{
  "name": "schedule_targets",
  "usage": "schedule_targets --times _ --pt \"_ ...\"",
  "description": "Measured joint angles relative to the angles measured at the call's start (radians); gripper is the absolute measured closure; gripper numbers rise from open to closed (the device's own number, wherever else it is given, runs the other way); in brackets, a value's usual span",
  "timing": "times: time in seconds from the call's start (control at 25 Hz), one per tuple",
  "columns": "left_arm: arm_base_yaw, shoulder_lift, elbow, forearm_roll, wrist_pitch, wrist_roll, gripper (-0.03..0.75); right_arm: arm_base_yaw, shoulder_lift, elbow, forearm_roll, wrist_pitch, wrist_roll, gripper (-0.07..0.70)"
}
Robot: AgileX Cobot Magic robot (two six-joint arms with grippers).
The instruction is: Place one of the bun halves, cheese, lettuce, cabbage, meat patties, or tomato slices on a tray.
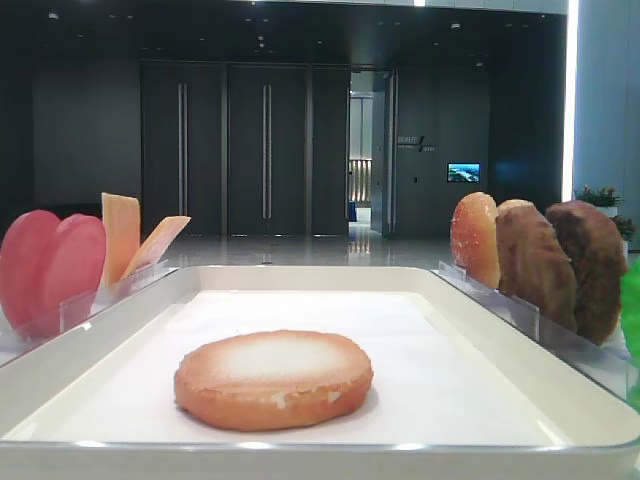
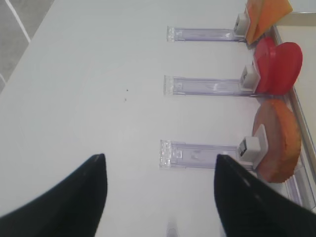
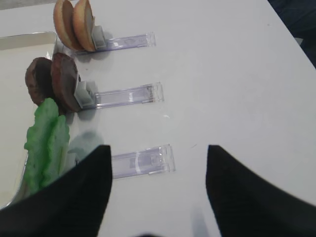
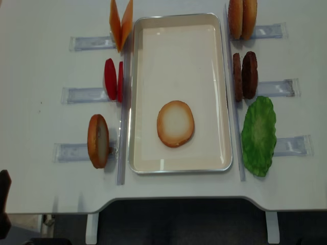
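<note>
Bun half [image 4: 175, 123] lying flat, pale face up, inside tray [image 4: 179, 169], toward the near end and roughly centred between the long rims; placement judged done, retreat judged the step in hand. Left to right: left gripper [image 2: 160, 197] hovering over bare table [image 4: 36, 127] outside the left-hand holders, fingers spread wide, nothing between them. Ahead of it, three clear rails pointing toward the tray's left rim, carrying cheese [image 2: 266, 15] at the far end, tomato slices [image 2: 276, 66] in the middle, and an upright bun [image 2: 279, 140] nearest. Tray long axis running away from the robot, long rims flanked closely on both sides by the standing food. Beyond the right rim: further bun halves [image 4: 242, 19], meat patties [image 4: 245, 75], lettuce [image 4: 258, 135] nearest. Right gripper [image 3: 158, 192] likewise over bare table outside its own rails, fingers partly open, holding nothing. Only part of the left gripper visible in the overhead view, so which arm stands nearer the placed bun cannot be told. Placed bun lying inboard of both tools, across the holder rows. Open room: wide bare table outboard on both sides; open liner beyond the bun. Tight spots: the narrow strips between rim and upright pieces, easily clipped on any crossing low over the rails.
</note>
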Motion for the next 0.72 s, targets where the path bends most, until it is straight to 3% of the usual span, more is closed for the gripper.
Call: schedule_targets --times 0.72 --pt "0.000 0.000 0.000 0.000 0.000 0.000 0.198 0.000 0.000 0.000 0.000 0.000 0.000 0.220"
